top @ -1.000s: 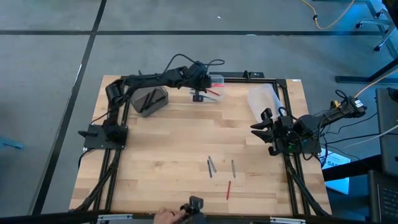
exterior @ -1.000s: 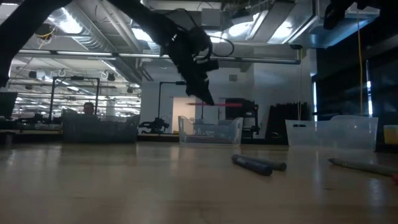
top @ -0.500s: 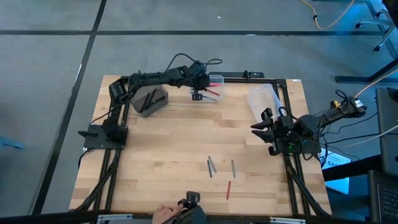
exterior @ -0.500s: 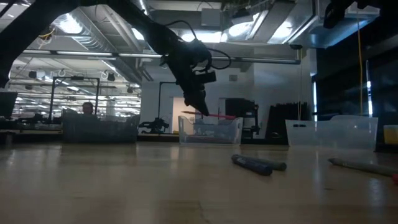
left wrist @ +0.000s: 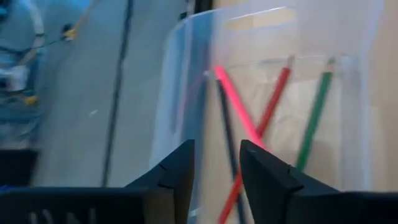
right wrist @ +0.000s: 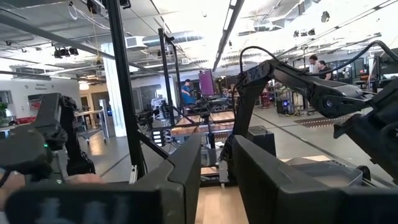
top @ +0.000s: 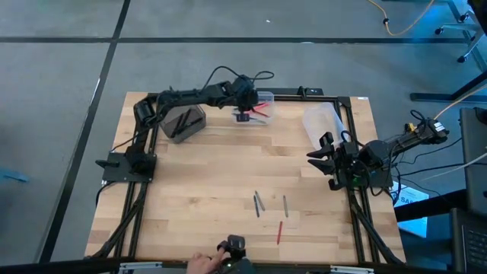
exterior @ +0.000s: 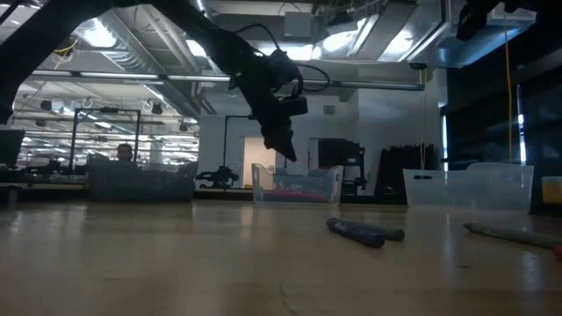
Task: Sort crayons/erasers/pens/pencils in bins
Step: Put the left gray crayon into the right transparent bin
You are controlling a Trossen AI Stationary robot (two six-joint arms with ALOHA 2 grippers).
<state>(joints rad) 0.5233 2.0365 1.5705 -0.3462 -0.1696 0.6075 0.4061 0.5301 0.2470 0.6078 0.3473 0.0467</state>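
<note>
My left gripper (top: 242, 115) hangs open over the inside of the clear bin (top: 264, 100) at the table's far side, its fingers (left wrist: 180, 168) empty. In that bin lie a pink stick (left wrist: 239, 112), a red one (left wrist: 273, 96), a green one (left wrist: 314, 118) and a dark one (left wrist: 225, 124). The pink one shows blurred. Two grey sticks (top: 257, 204) (top: 285, 204) and a red stick (top: 279, 232) lie flat on the table's near half. My right gripper (top: 323, 156) waits open at the right edge, raised off the table.
A dark grey bin (top: 183, 122) holding dark sticks stands at the far left. A whitish bin (top: 323, 122) stands at the far right, next to my right arm. A person's hand (top: 201, 263) rests at the near edge beside a small dark device (top: 234, 245).
My left gripper has let go of the pink stick. The stick was held level over the clear bin, then tipped with its free end down, and now lies inside the bin. The gripper stays over the bin.
</note>
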